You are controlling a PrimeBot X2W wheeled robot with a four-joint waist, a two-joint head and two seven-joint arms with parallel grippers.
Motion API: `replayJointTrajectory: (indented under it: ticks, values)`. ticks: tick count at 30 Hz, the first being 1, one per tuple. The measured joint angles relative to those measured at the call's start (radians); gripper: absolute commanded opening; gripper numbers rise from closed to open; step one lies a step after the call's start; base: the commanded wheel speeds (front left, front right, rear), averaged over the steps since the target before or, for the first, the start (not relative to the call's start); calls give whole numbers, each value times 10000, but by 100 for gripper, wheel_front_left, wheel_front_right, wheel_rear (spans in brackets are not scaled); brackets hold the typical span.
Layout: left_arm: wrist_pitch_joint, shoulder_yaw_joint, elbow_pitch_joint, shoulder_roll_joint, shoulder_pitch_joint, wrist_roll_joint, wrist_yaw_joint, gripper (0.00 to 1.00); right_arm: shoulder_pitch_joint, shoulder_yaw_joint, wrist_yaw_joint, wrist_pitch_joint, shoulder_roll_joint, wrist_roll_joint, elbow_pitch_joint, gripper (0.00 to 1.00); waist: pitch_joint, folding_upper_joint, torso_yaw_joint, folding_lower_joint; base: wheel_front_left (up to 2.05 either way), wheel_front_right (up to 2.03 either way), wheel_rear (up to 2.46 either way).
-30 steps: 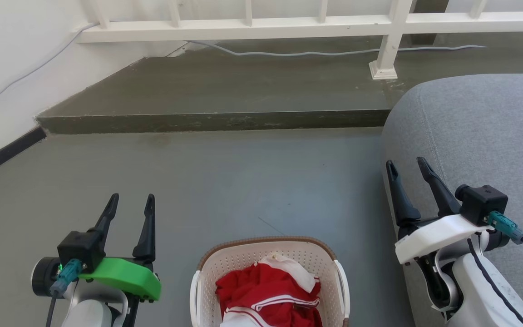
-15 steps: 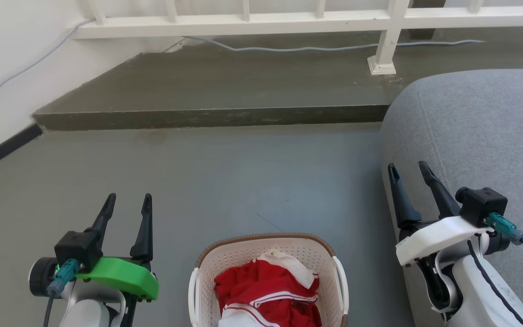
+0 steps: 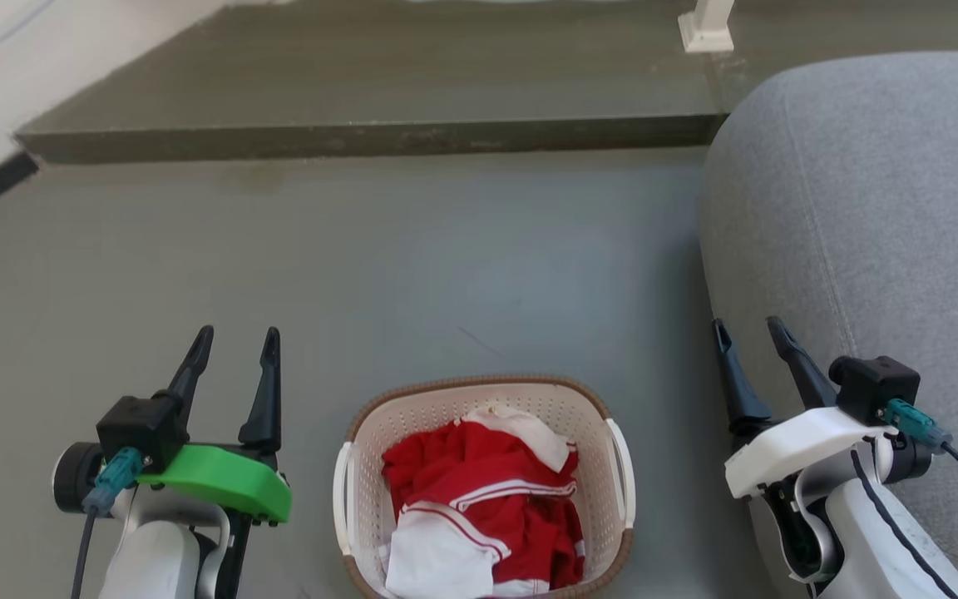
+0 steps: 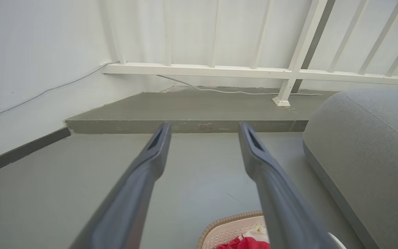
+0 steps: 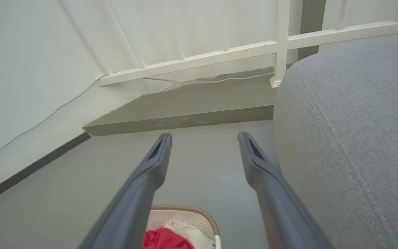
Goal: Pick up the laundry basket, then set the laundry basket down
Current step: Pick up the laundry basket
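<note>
Basket lifting has not begun: the laundry basket (image 3: 479, 385) stands on the grey floor (image 3: 446, 249), well short of the step at its far edge, holding a red-and-white garment (image 3: 479, 491). The left gripper (image 3: 238, 334) and right gripper (image 3: 747, 323) flank it, touching nothing, jaws apart and empty. The right arm, just beside the grey sofa (image 3: 861, 208), could snag its upholstery, and uneven grips on the 2 handles would likely tilt the load.
</note>
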Motion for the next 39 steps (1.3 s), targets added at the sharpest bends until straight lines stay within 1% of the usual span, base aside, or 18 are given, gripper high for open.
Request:
replayJointTrajectory:
  ticks: [3, 5, 10, 15, 17, 19, 27, 30, 36, 39]
  values:
    - [-23, -12, 222, -19, -184, -2, -4, 100, -49, 23, 15, 0, 75, 13, 244, 100, 385, 0, -9, 0, 0, 0, 0]
    - [-23, -42, 372, -19, -263, -13, -81, 100, -172, 59, 31, 0, 180, 21, 414, 100, 651, 0, -14, 0, 0, 0, 0]
    - [-25, -213, 915, -23, -555, -35, -117, 100, -643, 150, 182, 0, 261, 42, 738, 100, 1192, 0, -25, 0, 0, 0, 0]
    - [-25, -282, 1590, -117, -1083, -401, -207, 100, -1180, 192, 196, 0, 268, 46, 1269, 100, 1885, 0, -33, 0, 0, 0, 0]
    - [-23, -347, 1921, -157, -1396, -510, -213, 100, -1355, 192, 274, 0, 280, 121, 1492, 100, 2160, 0, -26, 0, 0, 0, 0]
    - [-19, -380, 2205, -167, -1633, -568, -219, 100, -1542, 205, 280, 0, 309, 132, 1712, 100, 2423, 0, -15, 0, 0, 0, 0]
    - [115, -681, 3296, -182, -2470, -629, -253, 100, -2388, 784, 495, 337, 389, 67, 2826, 100, 3410, 0, 50, 0, 0, 0, 0]
    - [249, -911, 3921, -194, -2851, -658, -261, 100, -2732, 1043, 579, 508, 431, -8, 3375, 100, 3844, 0, 92, 0, 0, 0, 0]
    - [522, -1060, 4755, -215, -3436, -802, -263, 100, -3322, 1172, 644, 614, 522, -6, 4057, 100, 4430, 0, 140, 1, 0, 0, 0]
    - [642, -1298, 5026, -224, -3733, -966, -265, 100, -3582, 1262, 719, 725, 525, -2, 4389, 100, 4717, 0, 146, 0, 0, 0, 0]
